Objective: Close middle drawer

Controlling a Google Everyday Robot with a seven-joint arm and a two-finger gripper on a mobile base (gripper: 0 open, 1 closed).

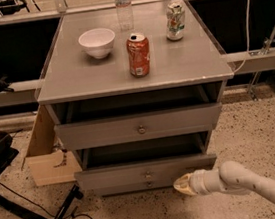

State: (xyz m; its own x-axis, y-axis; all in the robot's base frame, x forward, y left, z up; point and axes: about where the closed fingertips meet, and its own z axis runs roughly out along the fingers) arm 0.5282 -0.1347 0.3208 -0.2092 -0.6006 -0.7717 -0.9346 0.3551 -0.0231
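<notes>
The end effector (184, 185) points left, held low on the outstretched arm (262, 192).

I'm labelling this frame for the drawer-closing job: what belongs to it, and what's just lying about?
Job: middle drawer, partly open; gripper, low by its front, right of the knob.
Lying about: bowl, red can, pale can, bottle, cardboard box.
</notes>
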